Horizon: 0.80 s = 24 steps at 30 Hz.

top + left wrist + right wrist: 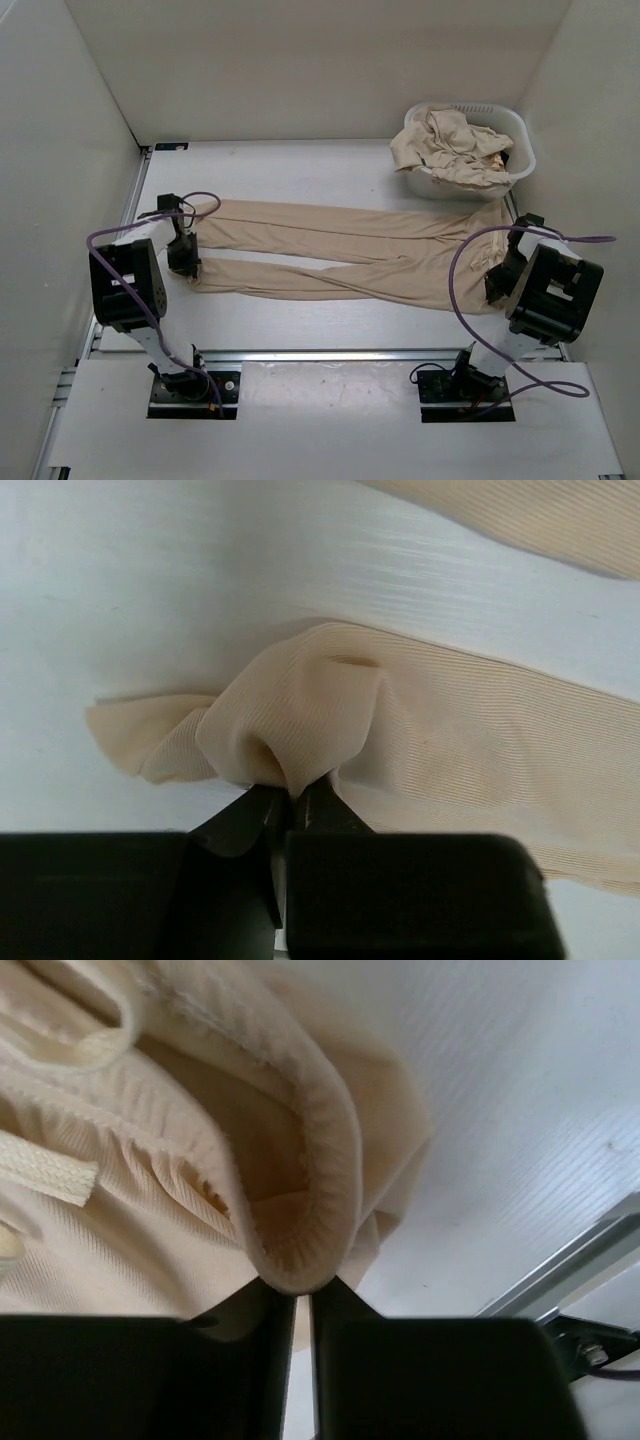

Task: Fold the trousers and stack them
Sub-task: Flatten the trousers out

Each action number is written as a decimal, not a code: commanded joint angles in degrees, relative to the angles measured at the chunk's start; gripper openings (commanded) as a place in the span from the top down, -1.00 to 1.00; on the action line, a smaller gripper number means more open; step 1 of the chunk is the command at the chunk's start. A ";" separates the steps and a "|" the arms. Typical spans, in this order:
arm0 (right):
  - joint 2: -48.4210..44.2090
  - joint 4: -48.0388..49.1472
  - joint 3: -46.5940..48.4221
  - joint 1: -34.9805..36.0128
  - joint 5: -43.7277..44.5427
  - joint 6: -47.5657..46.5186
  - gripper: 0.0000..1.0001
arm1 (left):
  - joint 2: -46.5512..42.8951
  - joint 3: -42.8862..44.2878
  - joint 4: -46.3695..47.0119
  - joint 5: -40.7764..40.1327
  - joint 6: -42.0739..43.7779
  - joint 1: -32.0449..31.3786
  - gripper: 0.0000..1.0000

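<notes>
Pinching low at the leg end, the left jaws are clamped together on a bunched fold of the near leg's hem [300,740]. The cloth puckers up right at their tips, and the rest of that leg runs away flat over the desk [300,170]. On the other side the right jaws are closed on the rolled waistband [310,1210], which loops down between them. A flat drawstring [45,1175] lies loose on the cloth just beside.

Between the two grips the trousers [350,250] lie stretched across the desk, waist at the right and both legs pointing left, side by side. The left arm [125,285] stands over the leg ends and the right arm [550,290] over the near corner of the waist. Beyond the waist, in the far right corner, a white laundry basket [515,135] holds crumpled beige cloth [450,145] that hangs over its rim.
</notes>
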 commanded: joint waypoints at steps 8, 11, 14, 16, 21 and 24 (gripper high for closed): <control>-20.99 -12.85 1.59 -4.88 2.30 -0.37 1.00 | -17.76 7.58 -14.16 -5.82 0.30 16.68 0.72; -25.04 -14.18 0.90 -4.88 0.03 0.24 1.00 | -20.84 9.52 -18.75 -5.30 0.30 17.92 0.72; -24.44 -11.82 0.10 -4.88 -5.68 0.77 1.00 | -19.98 9.53 -18.23 -3.20 0.30 17.92 0.66; -22.95 -11.28 0.71 -4.88 -7.62 1.30 1.00 | -17.61 11.01 -18.23 -2.66 0.30 17.92 0.64; -20.57 -11.80 4.14 -4.88 -7.72 1.30 1.00 | -12.94 12.00 -18.23 -4.07 0.30 17.92 0.48; -20.57 -12.33 3.53 -4.88 -7.72 0.77 1.00 | -12.94 8.49 -18.23 -5.38 0.30 18.45 0.45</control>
